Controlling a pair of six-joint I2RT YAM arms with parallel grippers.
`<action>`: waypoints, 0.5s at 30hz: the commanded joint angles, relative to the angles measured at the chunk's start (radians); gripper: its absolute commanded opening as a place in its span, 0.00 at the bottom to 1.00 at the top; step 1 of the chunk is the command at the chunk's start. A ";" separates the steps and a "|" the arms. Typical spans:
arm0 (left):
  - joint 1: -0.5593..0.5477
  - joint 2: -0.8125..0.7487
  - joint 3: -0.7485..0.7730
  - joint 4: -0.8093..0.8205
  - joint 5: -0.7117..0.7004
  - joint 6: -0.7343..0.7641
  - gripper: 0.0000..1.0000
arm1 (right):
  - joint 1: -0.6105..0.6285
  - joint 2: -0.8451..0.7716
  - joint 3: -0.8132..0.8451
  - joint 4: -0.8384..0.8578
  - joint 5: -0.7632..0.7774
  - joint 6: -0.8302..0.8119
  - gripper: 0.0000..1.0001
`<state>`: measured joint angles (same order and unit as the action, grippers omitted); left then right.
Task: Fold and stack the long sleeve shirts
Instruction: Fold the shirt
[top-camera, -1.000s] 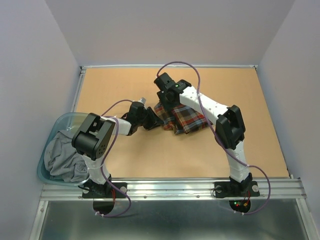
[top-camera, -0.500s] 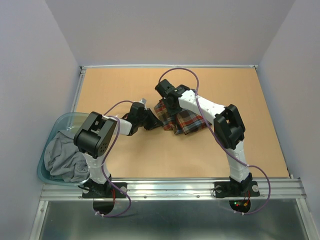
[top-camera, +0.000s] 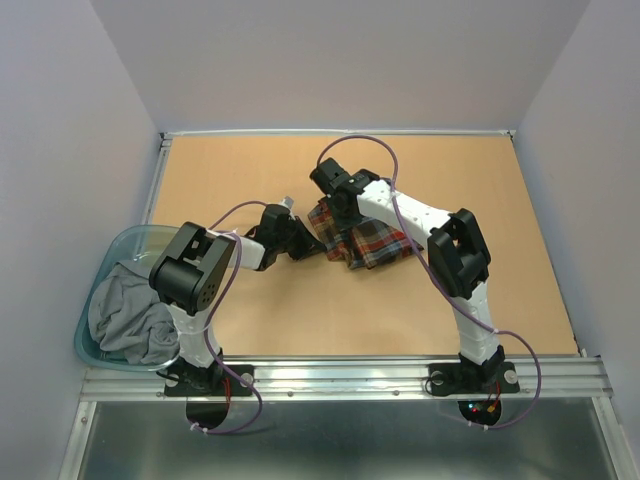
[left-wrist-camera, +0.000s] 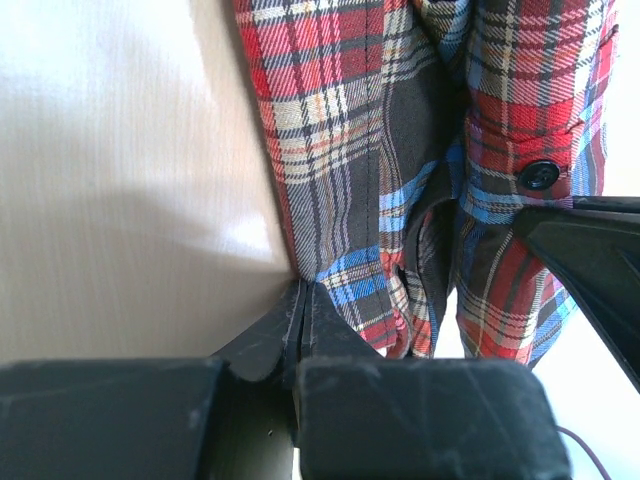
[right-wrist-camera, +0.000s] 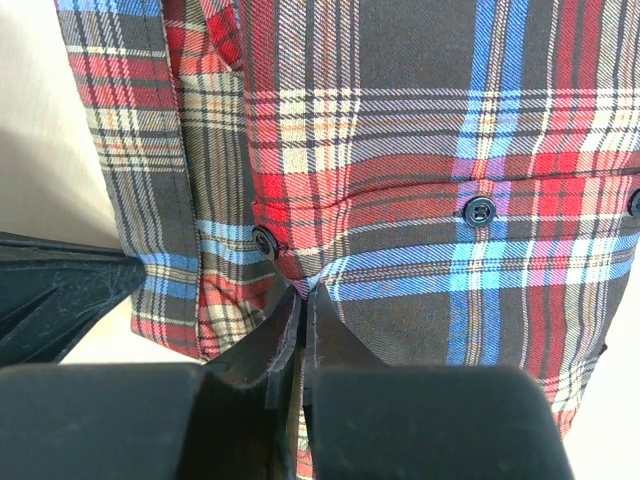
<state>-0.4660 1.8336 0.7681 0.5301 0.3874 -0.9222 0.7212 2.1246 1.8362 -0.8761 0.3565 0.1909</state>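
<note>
A red, brown, blue and cream plaid long sleeve shirt lies bunched in the middle of the table. My left gripper is at the shirt's left edge. In the left wrist view its jaws are shut on the plaid shirt's hem. My right gripper comes down on the shirt's upper left part. In the right wrist view the right gripper is shut on a puckered fold of the plaid shirt beside the buttons. The two grippers are close together.
A clear blue bin stands at the table's left edge with a grey garment heaped in it. A raised rim runs along the far side of the tan table, and grey walls close in the sides.
Both grippers have closed on the plaid shirt. The right gripper came down a little toward the cloth. The left arm barely moved.
</note>
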 joint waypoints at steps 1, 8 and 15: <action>-0.011 0.006 0.023 0.007 0.002 0.009 0.06 | 0.006 -0.068 0.057 0.040 -0.027 0.030 0.00; -0.014 0.004 0.019 0.007 0.001 0.013 0.06 | 0.007 -0.077 0.087 0.042 -0.014 0.048 0.01; -0.014 0.000 0.011 0.007 -0.004 0.011 0.06 | 0.007 -0.097 0.106 0.042 0.030 0.059 0.01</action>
<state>-0.4717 1.8336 0.7681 0.5308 0.3859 -0.9218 0.7212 2.1128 1.8679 -0.8745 0.3573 0.2260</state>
